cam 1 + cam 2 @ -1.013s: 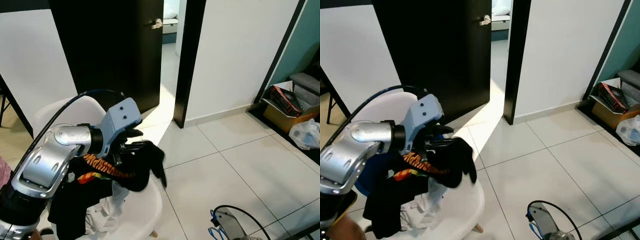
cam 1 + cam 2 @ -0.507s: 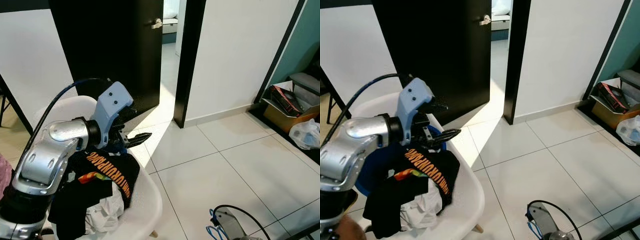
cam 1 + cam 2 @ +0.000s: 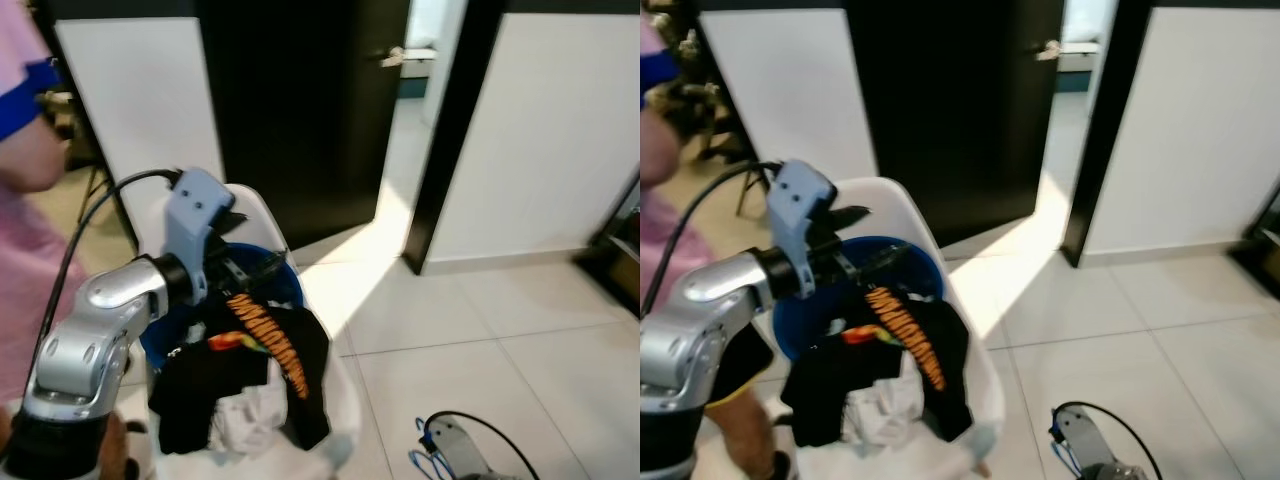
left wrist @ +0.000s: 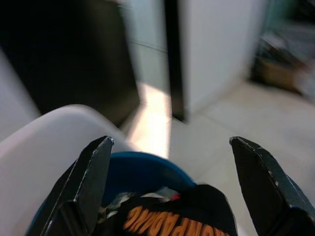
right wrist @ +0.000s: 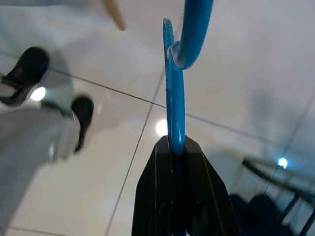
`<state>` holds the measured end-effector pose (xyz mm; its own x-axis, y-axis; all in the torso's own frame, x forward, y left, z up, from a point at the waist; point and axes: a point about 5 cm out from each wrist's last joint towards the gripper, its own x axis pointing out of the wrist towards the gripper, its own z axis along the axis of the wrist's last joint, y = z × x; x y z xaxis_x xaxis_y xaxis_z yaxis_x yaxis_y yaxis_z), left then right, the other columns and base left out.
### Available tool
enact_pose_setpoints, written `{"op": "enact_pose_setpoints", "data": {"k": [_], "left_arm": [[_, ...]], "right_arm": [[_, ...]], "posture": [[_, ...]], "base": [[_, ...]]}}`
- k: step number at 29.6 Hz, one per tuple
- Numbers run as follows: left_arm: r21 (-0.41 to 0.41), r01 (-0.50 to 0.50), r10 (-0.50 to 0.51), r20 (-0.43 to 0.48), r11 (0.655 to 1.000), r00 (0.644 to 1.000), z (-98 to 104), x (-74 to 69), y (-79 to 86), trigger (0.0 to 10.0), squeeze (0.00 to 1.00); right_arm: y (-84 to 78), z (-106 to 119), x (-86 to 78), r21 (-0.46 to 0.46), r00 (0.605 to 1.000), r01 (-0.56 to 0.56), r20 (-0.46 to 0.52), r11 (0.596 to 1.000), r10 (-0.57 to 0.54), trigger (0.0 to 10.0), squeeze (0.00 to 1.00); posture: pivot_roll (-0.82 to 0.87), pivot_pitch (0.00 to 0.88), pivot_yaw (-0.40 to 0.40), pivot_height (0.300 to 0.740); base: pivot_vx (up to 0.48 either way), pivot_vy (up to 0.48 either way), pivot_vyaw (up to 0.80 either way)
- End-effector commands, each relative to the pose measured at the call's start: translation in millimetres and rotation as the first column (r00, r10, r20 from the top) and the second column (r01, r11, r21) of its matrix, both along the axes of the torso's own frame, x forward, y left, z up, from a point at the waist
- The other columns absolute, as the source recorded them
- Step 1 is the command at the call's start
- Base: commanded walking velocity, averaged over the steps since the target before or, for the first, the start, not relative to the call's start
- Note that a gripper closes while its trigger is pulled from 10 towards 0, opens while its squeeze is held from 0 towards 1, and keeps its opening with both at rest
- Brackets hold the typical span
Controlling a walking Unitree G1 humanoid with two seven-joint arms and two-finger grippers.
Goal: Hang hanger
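My right gripper [image 5: 175, 147] is shut on the stem of a blue hanger [image 5: 175, 93], whose hook curves away over the tiled floor; that arm hangs low at my right [image 3: 445, 455]. In front of me my left gripper [image 3: 243, 268] stands open above a white chair [image 3: 262, 215], with nothing between its fingers [image 4: 93, 182]. A black T-shirt with orange letters [image 3: 275, 345] lies heaped on the chair seat, over white cloth [image 3: 245, 415] and a round blue thing [image 4: 147, 169].
A person in a pink top [image 3: 25, 230] stands close at my left. Behind the chair is a black door [image 3: 300, 110], ajar, with a bright doorway [image 3: 410, 150] and white walls. Tiled floor [image 3: 500, 380] lies to the right. A wooden chair leg [image 5: 114, 14] and dark shoes [image 5: 29, 73] are below.
The camera has swung left, bringing the person into view. My left gripper let go of the black T-shirt, which dropped onto the chair, and now stands open above it.
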<state>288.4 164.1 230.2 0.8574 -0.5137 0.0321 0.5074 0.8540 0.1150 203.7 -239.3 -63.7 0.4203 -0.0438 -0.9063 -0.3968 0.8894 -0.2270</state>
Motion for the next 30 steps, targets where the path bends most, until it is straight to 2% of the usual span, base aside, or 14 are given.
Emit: {"op": "enact_pose_setpoints", "data": {"k": [1,3,5,6,9,11,16,23,25,27,28,29,30], "left_arm": [[0.003,-0.006,0.006,0.006,1.000,1.000,1.3,-2.9,-1.1,10.0,0.00],[-0.053,0.010,-0.010,0.004,0.999,1.000,0.3,-10.5,-15.7,10.0,0.00],[-0.053,0.010,-0.010,0.004,0.999,1.000,0.3,-10.5,-15.7,10.0,0.00],[-0.081,0.061,-0.061,-0.006,0.995,0.998,-1.8,-15.8,-32.7,10.0,0.00],[-0.093,0.076,-0.077,-0.010,0.993,0.997,-2.5,-16.9,-39.0,10.0,0.00],[-0.113,0.096,-0.098,-0.011,0.989,0.995,-2.4,-18.0,-48.3,10.0,0.00],[-0.125,0.107,-0.109,-0.008,0.986,0.994,-1.1,-18.4,-52.8,10.0,0.00],[-0.097,-0.016,0.014,-0.024,0.995,1.000,-2.9,-10.1,-35.2,10.0,0.00],[-0.071,-0.127,0.124,-0.040,0.989,0.991,-7.4,-4.2,-19.1,10.0,0.00],[-0.071,-0.127,0.124,-0.040,0.989,0.991,-7.4,-4.2,-19.1,10.0,0.00],[-0.052,-0.189,0.186,-0.056,0.981,0.981,-11.2,-1.1,-8.9,10.0,0.00],[-0.052,-0.189,0.186,-0.056,0.981,0.981,-11.2,-1.1,-8.9,10.0,0.00],[-0.036,-0.245,0.242,-0.076,0.969,0.967,-16.8,1.5,1.2,10.0,0.00]], "right_arm": [[0.5,0.1,0.3,0.004,1.000,0.000,0.000,1.000,0.000,10.0,0.00],[0.2,0.3,0.5,0.005,1.000,0.000,0.001,1.000,0.000,10.0,0.00],[0.2,0.3,0.5,0.005,1.000,0.000,0.001,1.000,0.000,10.0,0.00],[-0.1,0.4,0.7,0.006,1.000,0.003,0.003,1.000,-0.003,10.0,0.00],[-0.3,0.5,0.8,0.004,1.000,0.007,0.006,1.000,-0.007,10.0,0.00],[-0.4,0.6,1.1,-0.001,1.000,0.016,0.011,1.000,-0.016,10.0,0.00],[-0.5,0.7,1.4,-0.004,1.000,0.024,0.016,1.000,-0.024,10.0,0.00],[-0.1,0.6,1.4,-0.004,1.000,0.022,0.015,1.000,-0.022,10.0,0.00],[-0.1,0.5,1.3,-0.004,1.000,0.020,0.014,1.000,-0.020,10.0,0.00],[-0.1,0.5,1.3,-0.004,1.000,0.020,0.014,1.000,-0.020,10.0,0.00],[-0.1,0.5,1.2,-0.004,1.000,0.020,0.013,1.000,-0.020,10.0,0.00],[-0.1,0.5,1.2,-0.004,1.000,0.020,0.013,1.000,-0.020,10.0,0.00],[-0.1,0.4,1.1,-0.004,1.000,0.019,0.013,1.000,-0.019,10.0,0.00]], "posture": [[-0.02,0.000,-0.027,0.740],[-0.02,0.000,-0.028,0.740],[-0.02,0.000,-0.028,0.740],[-0.02,0.000,-0.030,0.740],[-0.02,0.000,-0.029,0.740],[-0.02,0.000,-0.026,0.740],[-0.02,0.000,-0.025,0.740],[-0.02,0.000,-0.025,0.740],[-0.02,0.000,-0.027,0.740],[-0.02,0.000,-0.027,0.740],[-0.02,0.000,-0.028,0.740],[-0.02,0.000,-0.028,0.740],[-0.02,0.000,-0.028,0.740]], "base": [[0.000,0.000,0.80],[0.000,-0.435,0.80],[0.000,-0.480,0.80],[0.000,-0.480,0.80],[0.000,-0.480,0.80],[0.000,-0.480,0.00],[0.000,-0.480,0.00],[0.000,0.000,0.00],[0.000,0.000,0.00],[0.000,0.000,0.00],[0.000,0.000,0.00],[0.000,0.000,0.00],[0.000,0.000,0.00]]}}
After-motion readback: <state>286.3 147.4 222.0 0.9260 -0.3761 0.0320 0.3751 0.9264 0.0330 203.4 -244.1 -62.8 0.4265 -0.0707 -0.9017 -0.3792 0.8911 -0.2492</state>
